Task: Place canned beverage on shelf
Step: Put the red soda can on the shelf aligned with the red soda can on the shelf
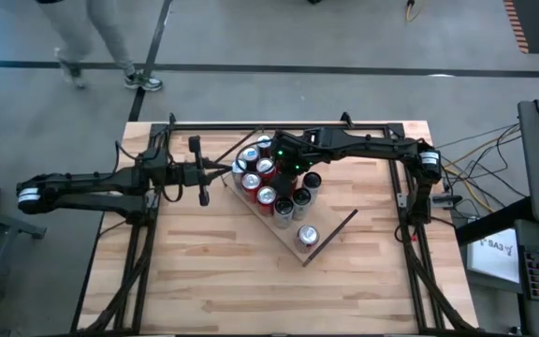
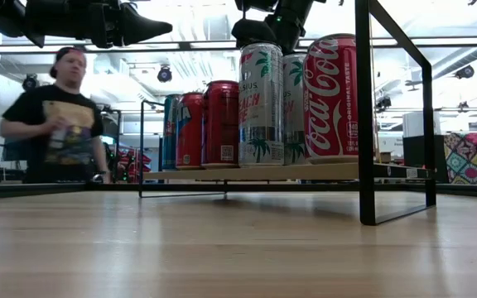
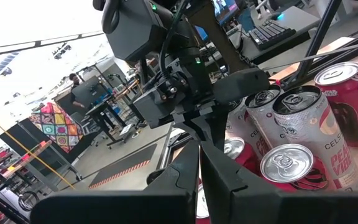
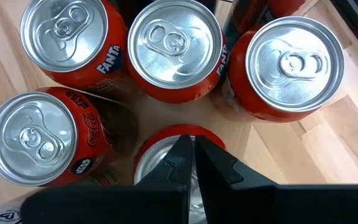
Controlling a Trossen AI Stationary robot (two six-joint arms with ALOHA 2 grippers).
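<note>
We see the right gripper with fingers pinched together, holding nothing, poised directly over the top of a red can at lower centre of its wrist picture. Around it stand a Fanta can, a Coca-Cola can and two more orange-red cans. In the high view that gripper sits above the can cluster on the shelf, a light board lying diagonally at mid-table. The left gripper, also closed and empty, hovers just left of the cans.
</note>
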